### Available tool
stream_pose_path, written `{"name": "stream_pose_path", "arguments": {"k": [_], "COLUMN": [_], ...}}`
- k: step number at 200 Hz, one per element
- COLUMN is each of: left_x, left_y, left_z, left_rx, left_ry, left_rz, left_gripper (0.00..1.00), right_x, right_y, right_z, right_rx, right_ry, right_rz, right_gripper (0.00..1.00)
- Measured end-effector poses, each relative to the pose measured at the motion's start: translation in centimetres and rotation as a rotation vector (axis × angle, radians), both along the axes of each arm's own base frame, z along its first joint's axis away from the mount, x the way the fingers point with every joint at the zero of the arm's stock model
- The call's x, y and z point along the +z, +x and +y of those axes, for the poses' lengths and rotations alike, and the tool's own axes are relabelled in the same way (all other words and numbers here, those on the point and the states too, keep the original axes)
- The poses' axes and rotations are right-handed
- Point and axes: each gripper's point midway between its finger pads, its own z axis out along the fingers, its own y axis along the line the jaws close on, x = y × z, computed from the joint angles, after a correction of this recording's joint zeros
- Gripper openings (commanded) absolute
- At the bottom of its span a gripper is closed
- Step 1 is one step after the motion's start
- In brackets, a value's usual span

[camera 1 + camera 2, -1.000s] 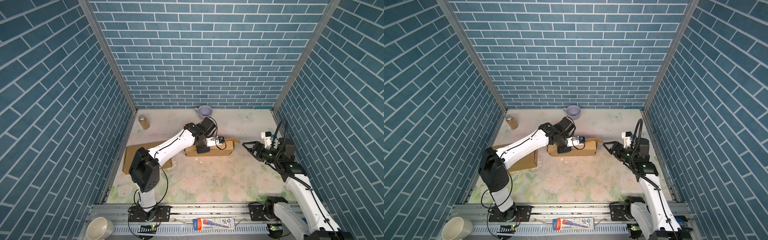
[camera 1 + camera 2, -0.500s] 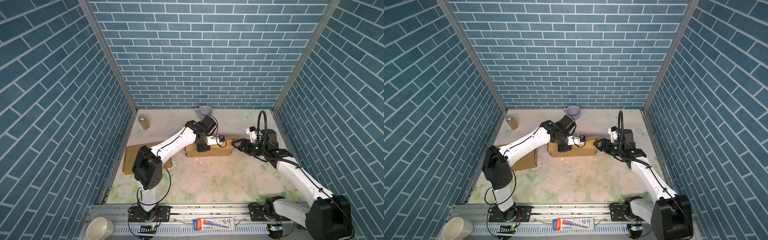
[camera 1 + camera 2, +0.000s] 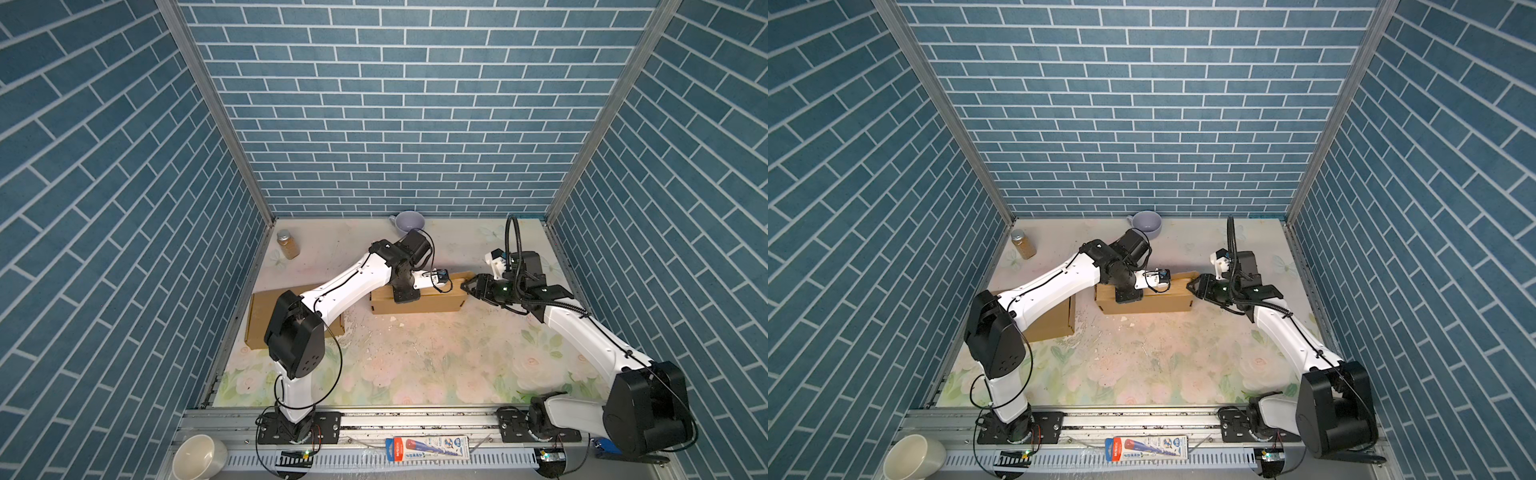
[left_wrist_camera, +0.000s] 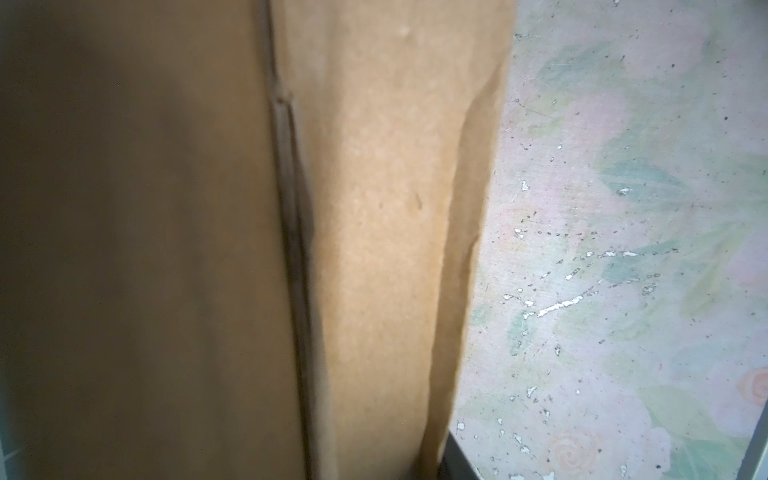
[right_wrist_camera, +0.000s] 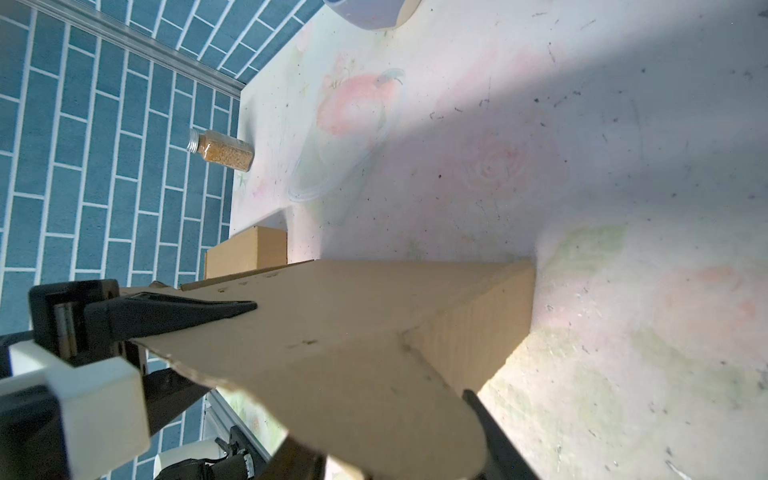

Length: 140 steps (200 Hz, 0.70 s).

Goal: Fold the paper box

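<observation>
The box sits on the counter, toward the far side. The left end effector rests on it, and I cannot tell its grip. The right end effector is released, fingers straddling the right flap.

Blue brick walls, floral tabletop

No text can be read; the print on the blue packet is too small

Brown paper box fills the close, blurred view, a dark seam running along it; floral table at its three o'clock.
</observation>
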Motion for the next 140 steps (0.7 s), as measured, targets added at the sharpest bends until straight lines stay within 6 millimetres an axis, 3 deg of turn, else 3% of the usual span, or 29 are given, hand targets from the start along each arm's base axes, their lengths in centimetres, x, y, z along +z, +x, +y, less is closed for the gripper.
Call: {"name": "stream_pose_path", "arguments": {"k": [46, 68, 93, 140], "left_x": [0.0, 0.0, 0.0, 0.0], "left_y": [0.2, 0.2, 0.3, 0.3], "left_z": [0.1, 0.1, 0.1, 0.1], "left_rx": [-0.003, -0.006, -0.006, -0.008], "left_ry": [-0.009, -0.011, -0.014, -0.018], "left_rz": [0.002, 0.003, 0.004, 0.007], "left_gripper": [0.34, 0.34, 0.34, 0.34], "right_x": [5.0, 6.4, 6.4, 3.8], "right_y": [-0.2, 0.3, 0.8, 0.8], "right_z": [-1.9, -3.0, -3.0, -2.2], "right_rx": [0.092, 0.135, 0.226, 0.377], "right_ry": [-0.214, -0.359, -0.486, -0.600], "right_rz": [-0.177, -0.247, -0.272, -0.218], "right_gripper": [0.58, 0.55, 0.50, 0.39]}}
